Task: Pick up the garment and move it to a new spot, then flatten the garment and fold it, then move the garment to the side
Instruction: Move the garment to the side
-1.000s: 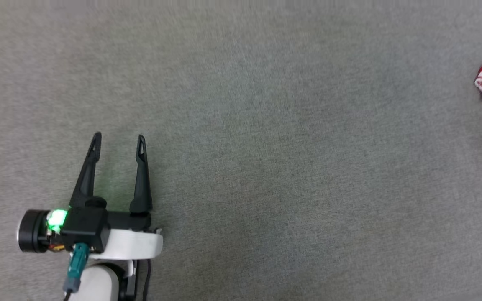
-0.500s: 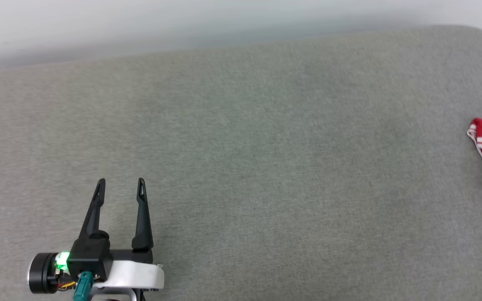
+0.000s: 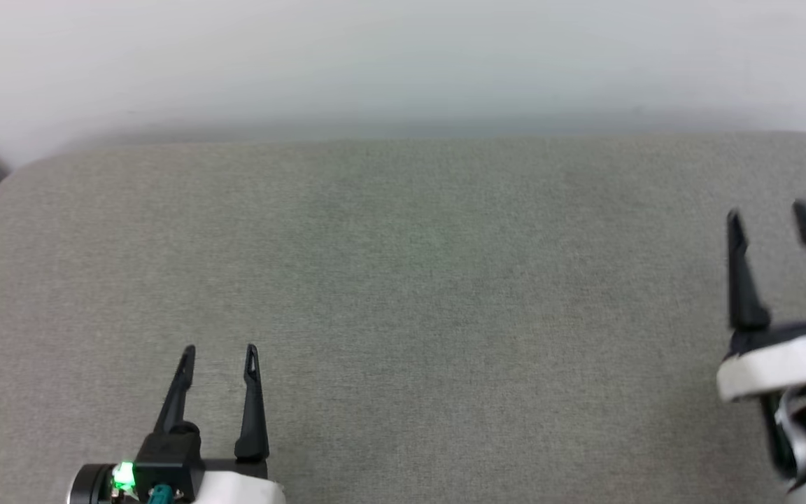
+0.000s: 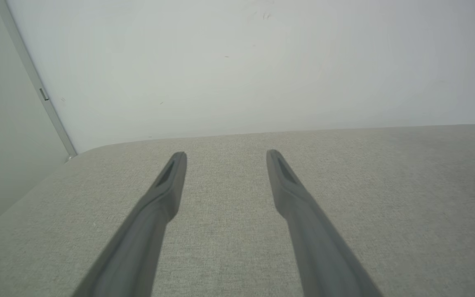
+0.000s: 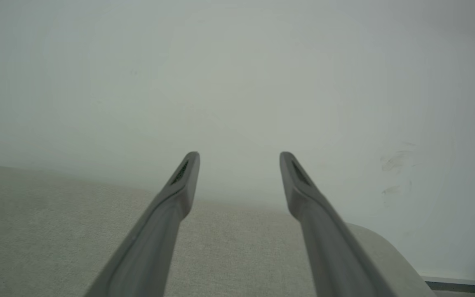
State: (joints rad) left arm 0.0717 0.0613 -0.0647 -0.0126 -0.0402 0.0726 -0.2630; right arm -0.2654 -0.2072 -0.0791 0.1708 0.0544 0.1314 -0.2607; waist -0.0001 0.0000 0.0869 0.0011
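Grey padded surface (image 3: 403, 280), left gripper (image 3: 220, 348) fingers apart above it, right gripper (image 3: 767, 209) likewise spread (both empty), white wall (image 3: 403, 56) behind.

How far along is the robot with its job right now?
Done: the shirt lies folded at the right side. In hand: nothing; the left gripper and the right gripper both stand open and empty above the grey padded surface. Left: as far as these views tell, nothing much: the arms are already drawing back.
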